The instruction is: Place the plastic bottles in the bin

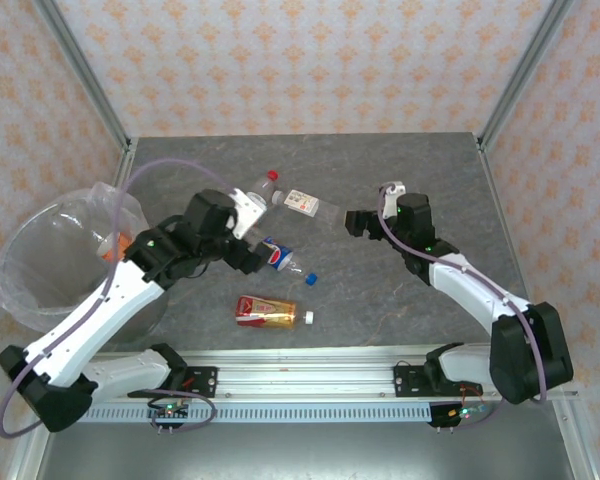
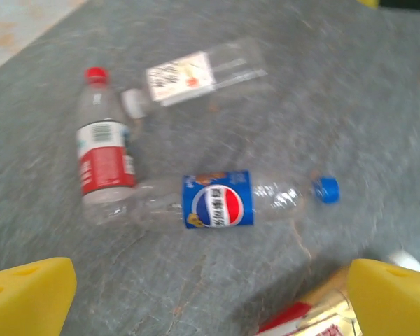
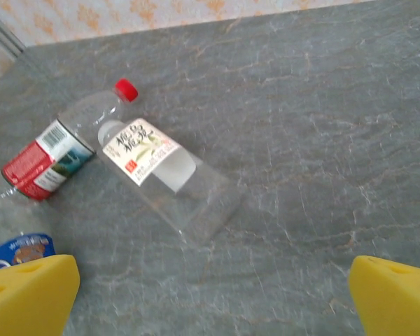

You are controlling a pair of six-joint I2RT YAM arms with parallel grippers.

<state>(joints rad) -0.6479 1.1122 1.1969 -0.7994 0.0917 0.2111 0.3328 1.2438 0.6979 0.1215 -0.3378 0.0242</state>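
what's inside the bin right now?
Inside the bin, an orange item shows against the clear bag, near the table-side rim; what it is can't be told. The left arm covers the part beside it.

we hold our left gripper (image 2: pixel 210 308) with its jaws spread wide, the yellow fingertips (image 2: pixel 28 297) far to either side and a broad gap between them, the wrist tilted downward. our right gripper (image 3: pixel 210 297) stands the same way, jaws fully apart and its own yellow fingertips (image 3: pixel 28 294) wide of each other. seen from above, our left arm (image 1: pixel 100 305) and right arm (image 1: pixel 475 290) both stretch forward from their bases and bend inward, so the two grippers sit near one another but apart.
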